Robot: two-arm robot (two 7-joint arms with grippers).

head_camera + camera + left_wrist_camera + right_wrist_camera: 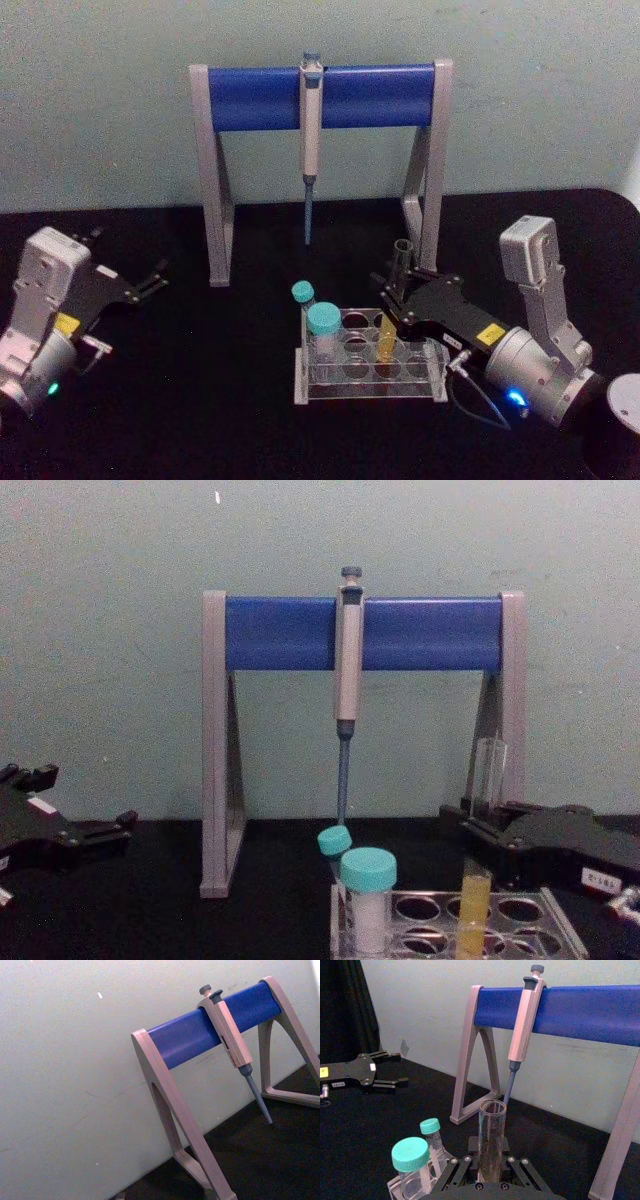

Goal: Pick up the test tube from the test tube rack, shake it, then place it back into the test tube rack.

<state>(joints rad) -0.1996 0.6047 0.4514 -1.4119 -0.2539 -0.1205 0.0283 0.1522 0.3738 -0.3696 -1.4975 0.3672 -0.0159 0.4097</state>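
1. The right gripper (pixel 393 300) sits just above the rack (pixel 435 385), its fingers (pixel 451 1166) closed on the tube (pixel 392 310) around its middle. The tube's lower end is down in a hole on the right side of the rack.
2. Whether the tube is about to come out or has just gone back in, I cannot tell; either way, the move should run straight along the tube's own length, so the glass does not scrape or lever against the hole's edge.
3. The tube leans a little in the head view, so squaring it over the hole seems worth doing first.
4. It has no cap, so any shaking should be gentle and kept near upright, I think, or the liquid will spill.
5. The tube is tall, thin, clear glass with an open mouth; yellow-orange liquid fills its lower part, seen through the rack's clear wall.
6. 2 teal-capped vials (pixel 323 330) stand at the rack's left end, near the tube but apart from it.
7. The left gripper (pixel 158 277) rests well off to the left with its fingers wide apart, holding nothing.
8. Behind the rack, a pipette (pixel 311 140) hangs on a blue-barred stand (pixel 250 97) against the wall.
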